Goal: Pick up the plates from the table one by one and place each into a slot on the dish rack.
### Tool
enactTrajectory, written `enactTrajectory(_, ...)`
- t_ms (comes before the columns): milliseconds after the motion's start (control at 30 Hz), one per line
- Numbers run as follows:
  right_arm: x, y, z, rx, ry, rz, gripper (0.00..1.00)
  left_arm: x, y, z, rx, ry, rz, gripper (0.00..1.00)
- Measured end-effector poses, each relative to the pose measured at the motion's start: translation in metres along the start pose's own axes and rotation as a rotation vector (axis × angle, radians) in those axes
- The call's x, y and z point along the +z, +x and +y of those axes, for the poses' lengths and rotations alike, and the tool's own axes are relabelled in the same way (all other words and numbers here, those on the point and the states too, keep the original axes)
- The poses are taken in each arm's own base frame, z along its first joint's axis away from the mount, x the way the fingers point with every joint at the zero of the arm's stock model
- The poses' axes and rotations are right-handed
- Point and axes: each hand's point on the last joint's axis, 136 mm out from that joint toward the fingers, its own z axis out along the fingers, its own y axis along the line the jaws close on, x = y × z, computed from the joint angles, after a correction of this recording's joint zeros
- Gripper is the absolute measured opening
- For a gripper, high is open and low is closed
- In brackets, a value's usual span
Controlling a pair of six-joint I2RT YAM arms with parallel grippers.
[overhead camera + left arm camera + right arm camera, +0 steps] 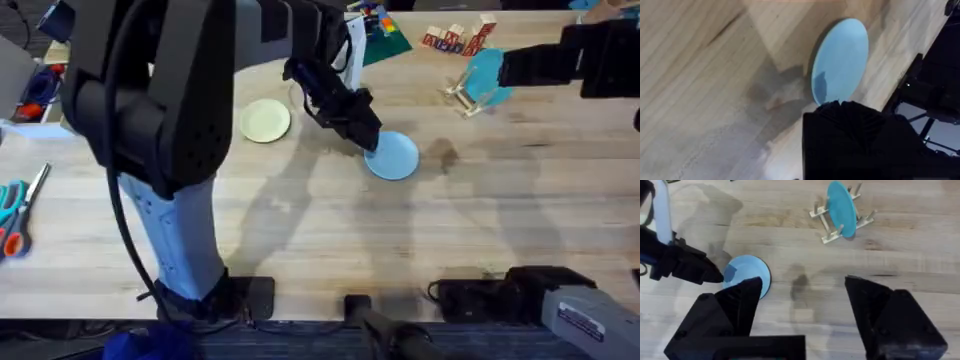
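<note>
The light blue plate (395,157) (842,57) (751,273) lies near the middle of the table (320,240). My left gripper (368,138) (717,275) reaches down to its far-left rim and is shut on that edge, which looks slightly raised. The pale yellow plate (265,121) rests flat to the left, beyond the left arm. The dish rack (464,96) (826,222) stands at the back right with a darker teal plate (486,72) (841,207) upright in it. My right gripper (805,285) hovers open over bare wood to the right of the rack.
Coloured wooden blocks (455,38) and a green sheet (388,38) sit at the back edge. Scissors (14,215) lie at the far left. The left arm (150,110) rises large under the camera and hides part of the left table.
</note>
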Motion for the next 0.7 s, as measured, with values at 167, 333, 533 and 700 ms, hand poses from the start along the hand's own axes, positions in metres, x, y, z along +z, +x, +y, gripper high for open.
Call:
enactTrajectory(167, 0.000, 0.000, 0.000, 0.000, 0.000, 0.000, 0.996, 0.004, -0.005, 0.005, 0.013, 0.001, -0.014, 0.041)
enactTrajectory(333, 0.000, 0.000, 0.000, 0.000, 0.000, 0.000, 0.996, 0.015, -0.007, 0.014, 0.007, 0.009, -0.007, 0.041)
enactTrajectory(533, 0.000, 0.000, 0.000, 0.000, 0.000, 0.000, 0.996, 0.028, -0.007, 0.014, -0.030, 0.106, 0.010, 0.041)
enactTrajectory(700, 0.000, 0.001, 0.000, 0.005, 0.000, 0.004, 0.996, 0.033, -0.007, 0.011, -0.052, 0.171, 0.015, 0.041)
